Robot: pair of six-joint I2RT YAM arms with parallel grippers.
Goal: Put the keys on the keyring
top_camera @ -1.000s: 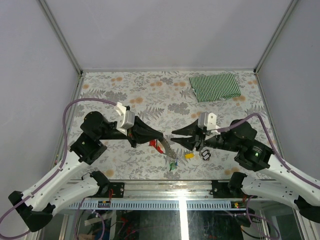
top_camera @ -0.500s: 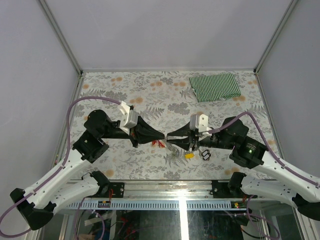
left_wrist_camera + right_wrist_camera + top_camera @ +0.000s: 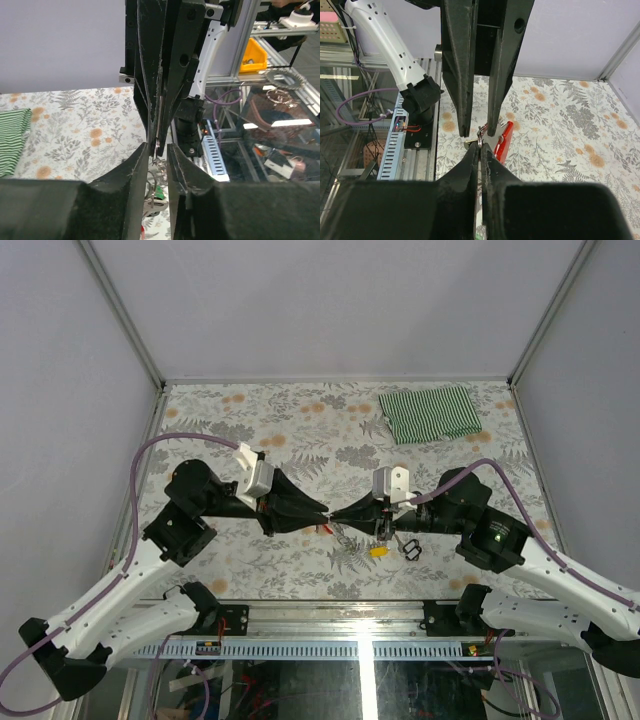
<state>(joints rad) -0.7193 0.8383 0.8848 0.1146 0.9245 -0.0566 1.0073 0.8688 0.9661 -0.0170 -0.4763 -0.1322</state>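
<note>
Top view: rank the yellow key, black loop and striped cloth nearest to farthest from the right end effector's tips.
1. yellow key, just on its near side
2. black loop, right of the key
3. striped cloth, far right corner

Arms meet tip to tip; right gripper (image 3: 480,150) closed, left gripper (image 3: 159,148) seemingly slightly parted.

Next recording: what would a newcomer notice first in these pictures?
The two black arms meet tip to tip above mid-table: the left end effector slightly open, the right end effector pinched shut on the red curved clip keyring. A yellow-headed metal key lies on the floral table near them; a green striped cloth sits far right.
</note>
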